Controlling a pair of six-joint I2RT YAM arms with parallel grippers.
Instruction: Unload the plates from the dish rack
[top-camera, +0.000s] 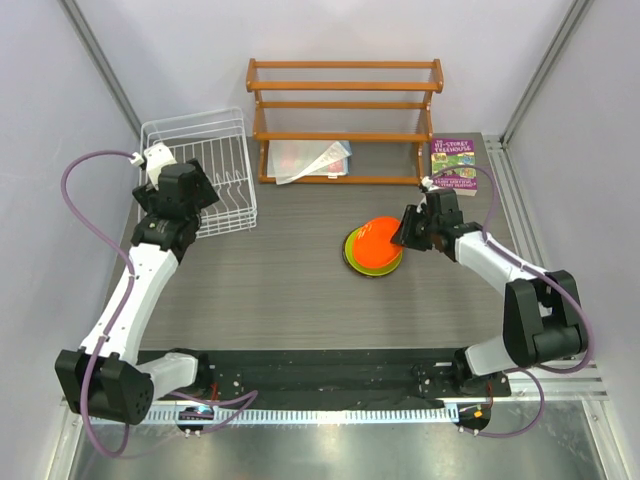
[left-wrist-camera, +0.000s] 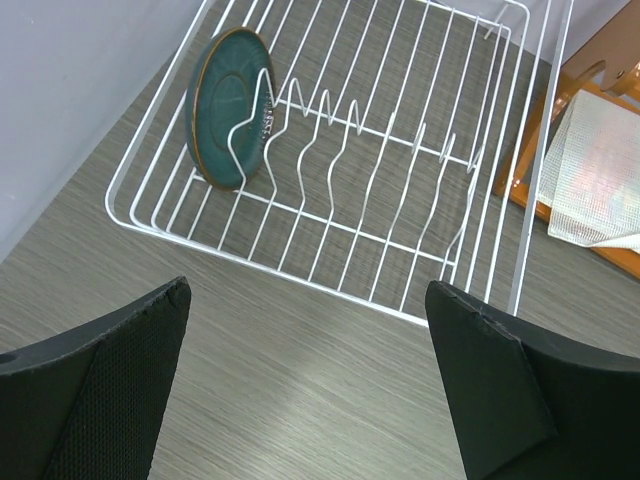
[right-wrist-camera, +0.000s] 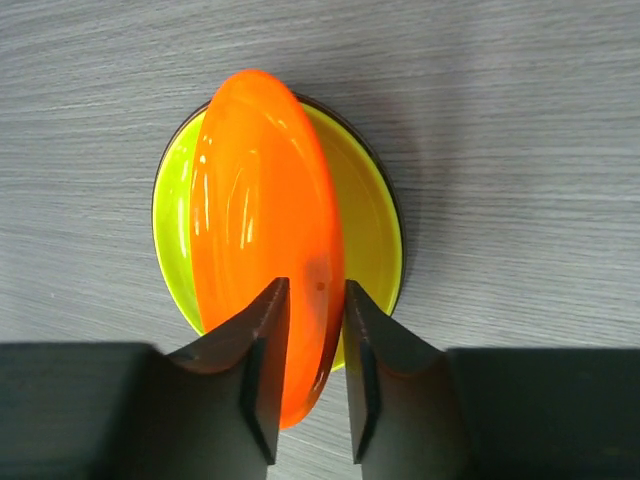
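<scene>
The white wire dish rack (top-camera: 195, 130) stands at the back left. In the left wrist view the rack (left-wrist-camera: 300, 272) holds one teal blue plate (left-wrist-camera: 228, 108) upright between tines at its left end. My left gripper (left-wrist-camera: 308, 300) is open and empty, above the table just in front of the rack (top-camera: 200, 195). My right gripper (right-wrist-camera: 310, 300) is opening at the rim of the orange plate (right-wrist-camera: 250, 180), which is tilted over the lime green plate (right-wrist-camera: 365, 220). A dark rim (right-wrist-camera: 397, 200) shows under the lime plate. This stack lies mid-table (top-camera: 375, 242).
An orange-brown wooden tiered shelf (top-camera: 345, 105) stands at the back, with a clear wrapped packet (top-camera: 315, 160) on its bottom level. A purple book (top-camera: 453, 163) lies to the right of it. Grey walls close in on the left and right sides.
</scene>
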